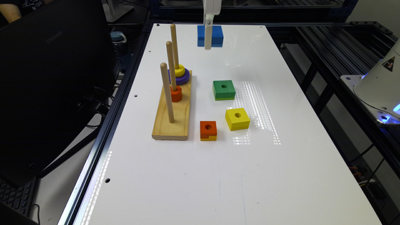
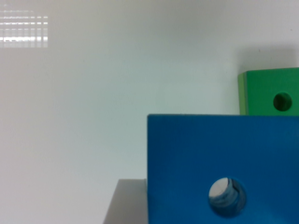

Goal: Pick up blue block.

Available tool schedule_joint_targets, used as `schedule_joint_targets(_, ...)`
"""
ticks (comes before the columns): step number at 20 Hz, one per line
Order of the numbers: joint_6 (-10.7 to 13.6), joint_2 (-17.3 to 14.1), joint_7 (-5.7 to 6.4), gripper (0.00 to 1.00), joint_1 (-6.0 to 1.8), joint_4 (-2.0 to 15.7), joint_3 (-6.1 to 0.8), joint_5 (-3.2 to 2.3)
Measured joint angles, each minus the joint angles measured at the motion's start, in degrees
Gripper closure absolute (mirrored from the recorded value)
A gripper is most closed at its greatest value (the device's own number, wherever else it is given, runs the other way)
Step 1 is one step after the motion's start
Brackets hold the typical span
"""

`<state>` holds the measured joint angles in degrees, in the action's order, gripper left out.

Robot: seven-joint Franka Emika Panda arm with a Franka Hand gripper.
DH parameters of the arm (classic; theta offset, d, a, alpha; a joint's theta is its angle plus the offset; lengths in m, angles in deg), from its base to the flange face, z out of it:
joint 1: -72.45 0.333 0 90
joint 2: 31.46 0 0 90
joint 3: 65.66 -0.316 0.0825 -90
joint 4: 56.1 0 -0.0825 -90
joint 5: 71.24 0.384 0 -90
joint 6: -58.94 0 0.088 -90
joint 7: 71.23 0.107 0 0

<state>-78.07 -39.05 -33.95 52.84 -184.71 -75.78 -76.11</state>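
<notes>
Closest to where I'm standing the white table [image 1: 193, 175] is just bare glossy surface with light reflections on it. Going further in, there's a small orange block [image 1: 208, 128] sitting on top of a thin yellow piece, and just beside it toward the exterior view's right a yellow block [image 1: 237, 118] with a round hole in the top. On the exterior view's left is the wooden peg base [image 1: 172, 115] with three upright pegs: the nearest peg is bare, the middle one has an orange hex piece [image 1: 176, 93] at its foot, and the far one carries a purple ring [image 1: 179, 77] with a yellow ring [image 1: 179, 70] on top. Past the yellow block sits the green block [image 1: 223, 89], flat on the table, hole facing up. Farthest back, the blue block [image 1: 215, 36] is near the far edge of the table and looks lifted clear of the surface, with the gripper [image 1: 208, 39] coming straight down from above and one white finger running across its front face. The jaws are closed on the blue block. In the wrist view the blue block [image 2: 224, 158] is right up close, round hole visible, with the green block [image 2: 271, 91] behind it on the white surface.
</notes>
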Motion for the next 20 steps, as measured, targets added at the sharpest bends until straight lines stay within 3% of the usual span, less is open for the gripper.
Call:
schedule_joint_targets(6, 0.76, 0.58, -0.07, 1.00, 0.00, 0.61, -0.01, 0.07)
schedule_joint_targets(9, 4.15, 3.32, -0.66, 1.00, 0.02, 1.34, -0.05, 0.97)
schedule_joint_targets(11, 5.00, 4.21, -0.98, 1.00, 0.02, 1.31, -0.05, 1.33)
schedule_joint_targets(20, 4.97, 3.93, -1.04, 1.00, 0.01, 1.30, -0.05, 1.36)
